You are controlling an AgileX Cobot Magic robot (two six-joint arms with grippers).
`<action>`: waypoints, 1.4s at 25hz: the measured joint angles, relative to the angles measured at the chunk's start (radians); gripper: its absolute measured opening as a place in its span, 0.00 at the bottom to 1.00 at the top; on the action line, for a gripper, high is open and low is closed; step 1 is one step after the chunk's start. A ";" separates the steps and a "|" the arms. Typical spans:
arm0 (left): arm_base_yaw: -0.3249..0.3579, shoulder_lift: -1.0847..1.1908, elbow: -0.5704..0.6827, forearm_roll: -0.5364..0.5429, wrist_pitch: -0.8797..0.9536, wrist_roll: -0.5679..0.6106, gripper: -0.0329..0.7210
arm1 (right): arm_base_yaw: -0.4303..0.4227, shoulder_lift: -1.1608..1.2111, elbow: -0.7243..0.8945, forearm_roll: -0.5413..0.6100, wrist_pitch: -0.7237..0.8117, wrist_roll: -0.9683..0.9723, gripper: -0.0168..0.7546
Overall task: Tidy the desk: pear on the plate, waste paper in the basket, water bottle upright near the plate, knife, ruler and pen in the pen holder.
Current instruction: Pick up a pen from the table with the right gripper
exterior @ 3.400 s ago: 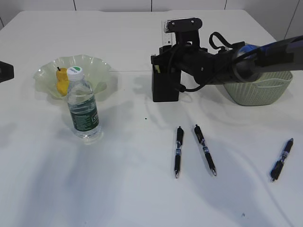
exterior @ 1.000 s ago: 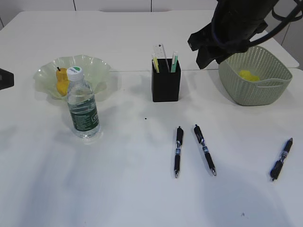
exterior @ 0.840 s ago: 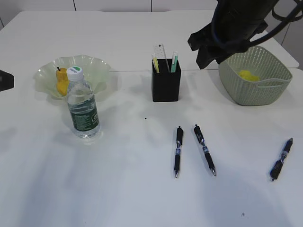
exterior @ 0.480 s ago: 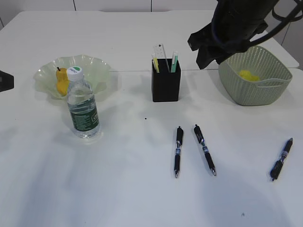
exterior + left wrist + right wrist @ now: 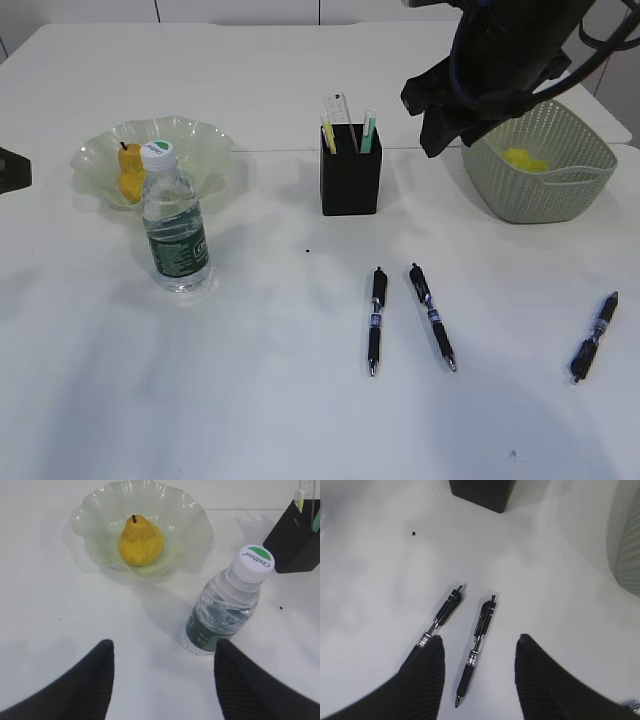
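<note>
Pear: lay in the middle of the plate, stem up.
Plate: pale green, wavy-rimmed, stood near the left edge of the surface, toward the far side.
Water bottle: stood upright with its cap on, just in front of the plate and close to its near rim.
Pen holder: black, square, stood around the middle of the surface toward the far side; a ruler and one yellow and one green item stuck up out of it. Which of them was the knife could not be told.
Basket: pale green weave, stood near the right edge of the surface; a yellow crumpled paper lay inside it.
Two pens: lay side by side on the bare surface in front of the pen holder, near each other but not touching, tips toward the near edge.
Third pen: lay alone near the right edge, well apart from the other two.
Left tool: jaws wide apart and empty, above the surface near the bottle and plate; in the exterior view only a dark bit showed at the left edge.
Right tool: jaws parted and empty, raised above the two pens, touching neither; its arm hung above the far right of the surface, between pen holder and basket.
</note>
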 joint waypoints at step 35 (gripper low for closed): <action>0.000 0.000 0.000 -0.012 0.001 0.000 0.64 | 0.000 0.304 0.000 -0.050 0.067 0.184 0.48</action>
